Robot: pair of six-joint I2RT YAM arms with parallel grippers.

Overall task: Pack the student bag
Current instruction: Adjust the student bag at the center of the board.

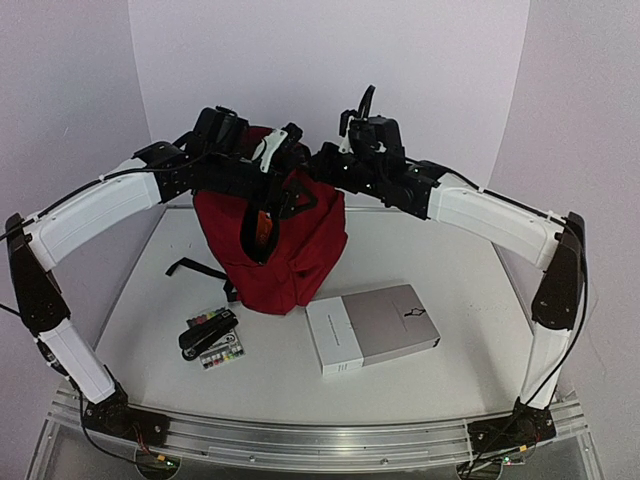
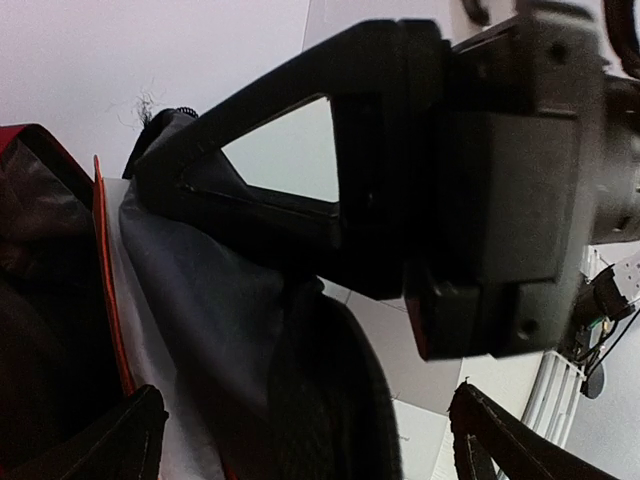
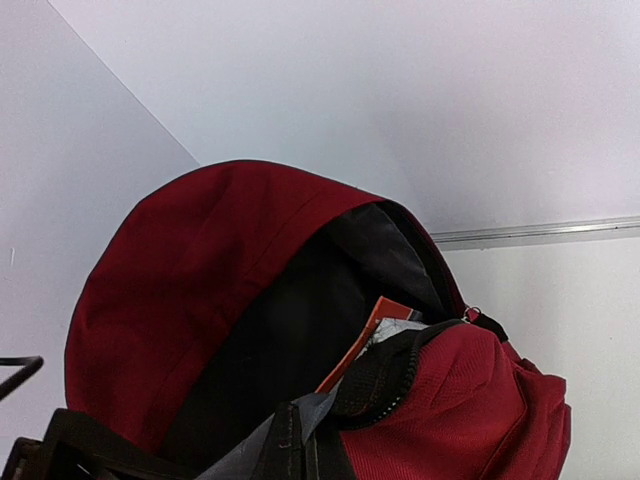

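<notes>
The dark red student bag [image 1: 285, 255] stands upright at the back middle of the table with its top open. An orange-edged flat item [image 3: 365, 345] shows inside it against the grey lining [image 2: 200, 300]. My right gripper [image 1: 325, 168] is at the bag's top right and is shut on the edge of the opening. In the left wrist view its black finger [image 2: 300, 215] pinches the grey lining. My left gripper [image 1: 266, 152] is at the bag's upper front. Its fingers [image 2: 120, 440] are wide apart, with the bag's dark edge between them.
A grey and white book [image 1: 372, 327] lies flat on the table in front of the bag, to the right. A black stapler [image 1: 207, 333] and a small colourful set [image 1: 222, 352] lie in front to the left. A black strap [image 1: 190, 268] trails left of the bag.
</notes>
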